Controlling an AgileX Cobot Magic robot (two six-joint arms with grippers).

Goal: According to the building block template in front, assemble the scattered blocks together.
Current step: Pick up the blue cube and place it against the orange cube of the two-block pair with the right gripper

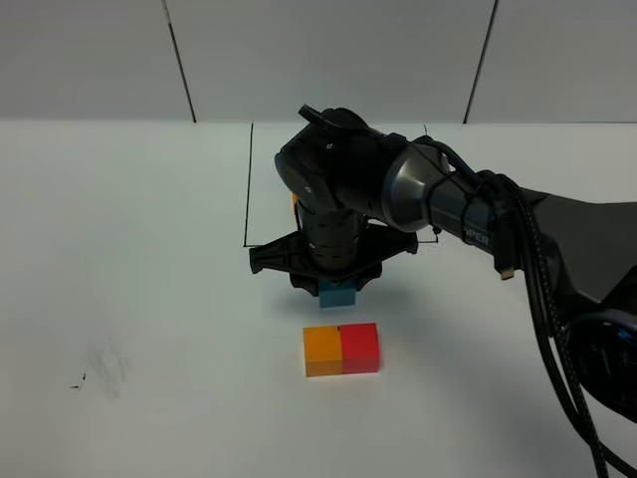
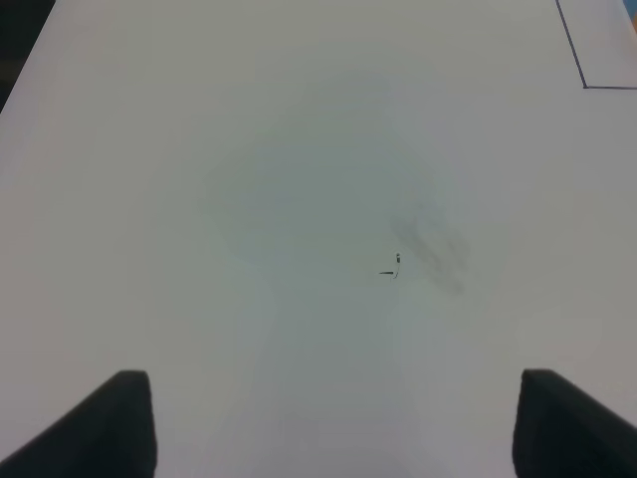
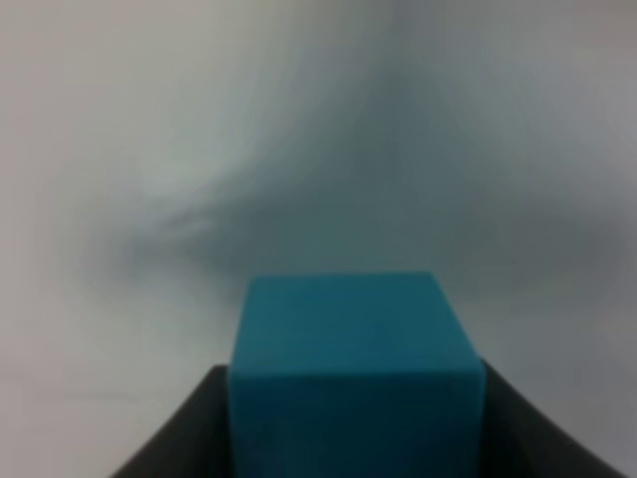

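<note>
My right gripper [image 1: 336,286] reaches to the table's middle and is shut on the light blue cube [image 1: 338,295]. In the right wrist view that cube [image 3: 348,358] fills the gap between the dark fingers [image 3: 179,438]. Just in front of it, with a small gap, an orange cube [image 1: 322,351] and a red cube [image 1: 359,348] sit side by side, touching. The template's black drawn frame [image 1: 248,184] lies behind the arm. The arm hides most of the template; only an orange sliver [image 1: 295,200] shows. My left gripper [image 2: 333,428] hangs open over bare table.
A grey smudge with small dark marks [image 1: 105,366] lies at the front left of the white table, and shows in the left wrist view as the smudge [image 2: 433,244]. The right arm's body and black cables [image 1: 557,329] fill the right side. A panelled wall stands behind.
</note>
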